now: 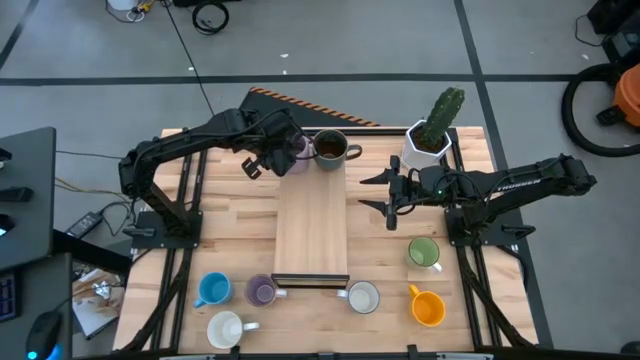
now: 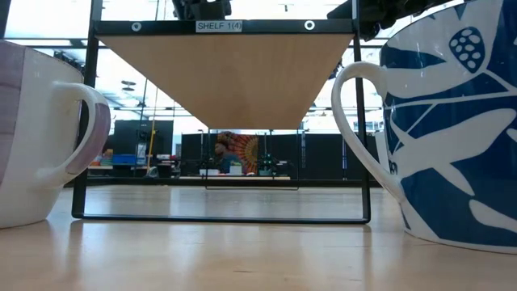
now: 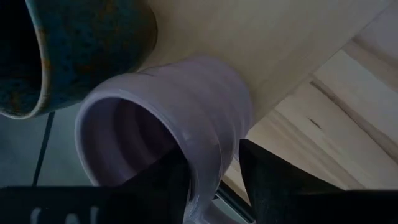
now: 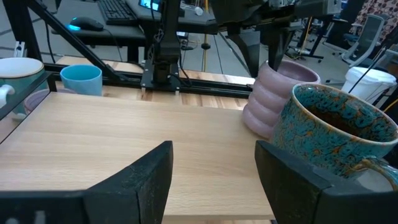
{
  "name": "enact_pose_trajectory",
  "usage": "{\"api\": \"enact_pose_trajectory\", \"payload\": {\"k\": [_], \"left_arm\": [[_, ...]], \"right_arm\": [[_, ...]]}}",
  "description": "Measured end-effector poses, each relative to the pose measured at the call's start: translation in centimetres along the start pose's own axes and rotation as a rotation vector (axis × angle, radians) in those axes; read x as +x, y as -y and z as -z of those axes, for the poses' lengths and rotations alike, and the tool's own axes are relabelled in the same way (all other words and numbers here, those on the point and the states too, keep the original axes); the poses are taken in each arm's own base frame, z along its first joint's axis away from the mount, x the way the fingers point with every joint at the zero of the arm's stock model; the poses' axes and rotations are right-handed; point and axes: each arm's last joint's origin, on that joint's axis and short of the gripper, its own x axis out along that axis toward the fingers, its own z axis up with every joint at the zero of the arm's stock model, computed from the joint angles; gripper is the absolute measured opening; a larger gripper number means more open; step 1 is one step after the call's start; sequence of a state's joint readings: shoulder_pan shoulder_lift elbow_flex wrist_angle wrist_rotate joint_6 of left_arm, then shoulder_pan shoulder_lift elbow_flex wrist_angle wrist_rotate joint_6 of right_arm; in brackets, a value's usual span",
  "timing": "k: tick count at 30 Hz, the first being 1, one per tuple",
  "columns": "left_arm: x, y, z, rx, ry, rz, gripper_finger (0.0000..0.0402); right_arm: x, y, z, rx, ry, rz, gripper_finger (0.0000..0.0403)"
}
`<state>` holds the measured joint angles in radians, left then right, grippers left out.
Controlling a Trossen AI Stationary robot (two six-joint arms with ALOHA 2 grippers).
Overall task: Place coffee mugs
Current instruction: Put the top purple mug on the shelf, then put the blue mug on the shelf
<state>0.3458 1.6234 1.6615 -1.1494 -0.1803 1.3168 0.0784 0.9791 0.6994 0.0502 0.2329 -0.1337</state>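
A purple ribbed mug (image 1: 299, 150) (image 4: 268, 93) stands upright on the far end of the wooden shelf board (image 1: 312, 225), next to a dark teal-speckled mug (image 1: 331, 147) (image 4: 333, 134). My left gripper (image 1: 284, 153) (image 3: 211, 180) is letting go of the purple mug with its fingers apart, one inside the rim and one outside. My right gripper (image 1: 369, 193) (image 4: 211, 168) waits open and holds nothing, just off the board's right side, pointing left across the board. My left gripper stands astride the purple mug's wall at the rim (image 3: 200, 163), slanting down from above. Wood shows between the outer finger (image 3: 267, 180) and the wall. Whether the inner finger (image 3: 163, 183) touches the wall, I cannot tell. The mug rests on the board.
On the table near the front edge stand a blue (image 1: 212, 290), a purple (image 1: 262, 291), two white (image 1: 225, 328) (image 1: 362, 297), an orange (image 1: 428, 307) and a green mug (image 1: 424, 252). A white cactus pot (image 1: 425, 148) stands at the far right.
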Motion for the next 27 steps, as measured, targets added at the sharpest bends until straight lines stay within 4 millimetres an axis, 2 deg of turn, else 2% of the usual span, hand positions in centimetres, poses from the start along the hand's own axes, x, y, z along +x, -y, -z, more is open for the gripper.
{"api": "enact_pose_trajectory", "payload": {"k": [19,24,27], "left_arm": [[-2.1,-0.1,0.1,-0.125,0.014,-0.11,0.0144],[-4.7,0.1,-0.2,-0.151,0.057,-0.181,0.0144],[-7.1,0.1,-0.2,-0.265,0.134,-0.242,0.0144]], "right_arm": [[0.0,0.0,0.0,-0.026,-0.003,-0.002,0.0233],[0.0,0.0,0.0,-0.028,-0.005,-0.002,0.0233],[0.0,0.0,0.1,-0.029,-0.006,-0.002,0.0233]]}}
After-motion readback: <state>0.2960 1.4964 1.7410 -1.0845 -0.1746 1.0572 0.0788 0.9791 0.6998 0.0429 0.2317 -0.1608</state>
